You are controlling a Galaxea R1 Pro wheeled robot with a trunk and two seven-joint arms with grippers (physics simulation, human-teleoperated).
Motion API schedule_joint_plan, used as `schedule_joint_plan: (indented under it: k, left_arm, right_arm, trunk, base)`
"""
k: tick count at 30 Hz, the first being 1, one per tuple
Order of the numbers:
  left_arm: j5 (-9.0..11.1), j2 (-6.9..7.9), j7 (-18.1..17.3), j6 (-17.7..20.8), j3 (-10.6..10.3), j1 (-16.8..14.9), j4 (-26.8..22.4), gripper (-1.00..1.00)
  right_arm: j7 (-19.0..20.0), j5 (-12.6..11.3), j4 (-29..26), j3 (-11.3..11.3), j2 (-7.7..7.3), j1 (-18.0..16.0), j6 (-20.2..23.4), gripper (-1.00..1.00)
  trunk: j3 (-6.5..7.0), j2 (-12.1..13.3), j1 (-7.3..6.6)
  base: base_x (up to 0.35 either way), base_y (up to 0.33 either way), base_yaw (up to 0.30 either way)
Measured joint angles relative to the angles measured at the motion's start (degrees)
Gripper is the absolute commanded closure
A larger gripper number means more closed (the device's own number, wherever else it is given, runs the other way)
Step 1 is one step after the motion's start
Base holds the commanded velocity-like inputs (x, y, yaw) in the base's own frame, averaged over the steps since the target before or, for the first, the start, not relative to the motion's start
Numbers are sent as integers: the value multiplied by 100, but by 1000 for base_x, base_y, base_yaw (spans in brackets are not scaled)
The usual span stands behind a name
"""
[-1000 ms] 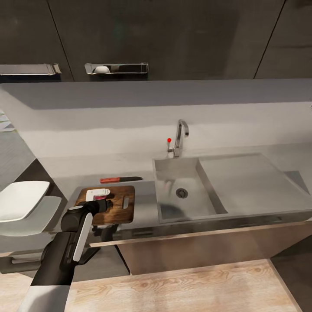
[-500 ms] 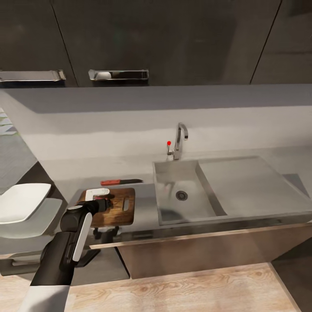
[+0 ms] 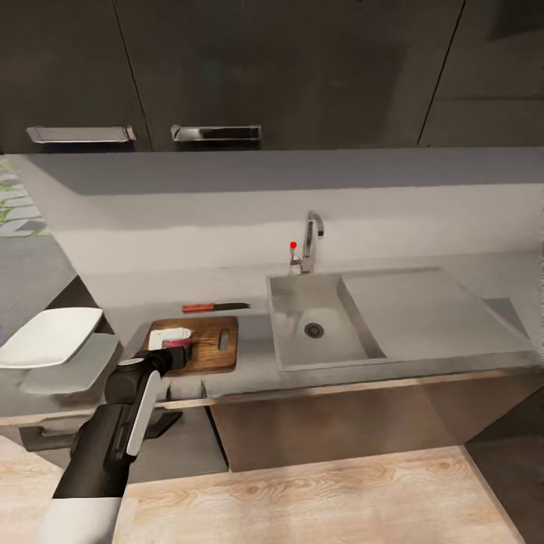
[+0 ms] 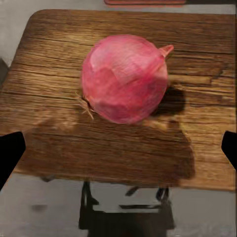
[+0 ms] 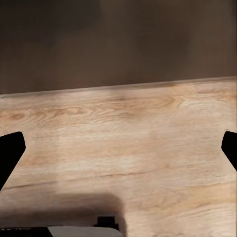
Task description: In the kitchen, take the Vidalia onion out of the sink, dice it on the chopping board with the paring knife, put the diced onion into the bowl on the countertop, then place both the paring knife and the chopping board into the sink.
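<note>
- The knife (image 3: pixel 214 307) lies flat on the grey counter (image 3: pixel 249 363) left of centre in the head view, long axis running left-right, red handle to the left and dark blade pointing right toward the sink (image 3: pixel 313 330).
- The board (image 3: pixel 208 344) sits just below the knife in that view, apart from it, long side also left-right, hand slot at its right end.
- The onion (image 4: pixel 124 78) rests on the board, whole, its pointed tip aimed toward the knife's side of the board.
- The left arm reaches up from the lower left of the head view, wrist bent over the board's left end.
- The left claw (image 4: pixel 118 148) is spread wide, fingertips well apart on either side of the onion, not touching it.
- The right claw (image 5: pixel 118 148) is also wide, holding nothing, facing the wood floor (image 5: pixel 123 148).
- The white bowl (image 3: pixel 51 337) sits at the left edge of the head view.
</note>
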Motion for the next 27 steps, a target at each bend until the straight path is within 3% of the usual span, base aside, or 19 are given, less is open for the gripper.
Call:
schedule_joint_plan:
  k: [14,24,27]
  left_arm:
    - [1,0,0,-6,-15,3,-35,-100]
    - [8,0,-60,-104,-25,764,-372,-100]
    - [9,0,-284,-546,-25,1117,-386,-100]
  right_arm:
    - [9,7,0,0,0,0,0,-100]
    - [18,8,9,0,0,0,0,-100]
    - [18,8,9,0,0,0,0,-100]
  trunk:
    - [1,0,0]
    - [0,-1,-3]
    - [0,-1,-4]
  base:
    - [-337,0,0]
    - [-64,0,0]
    - [-3,0,0]
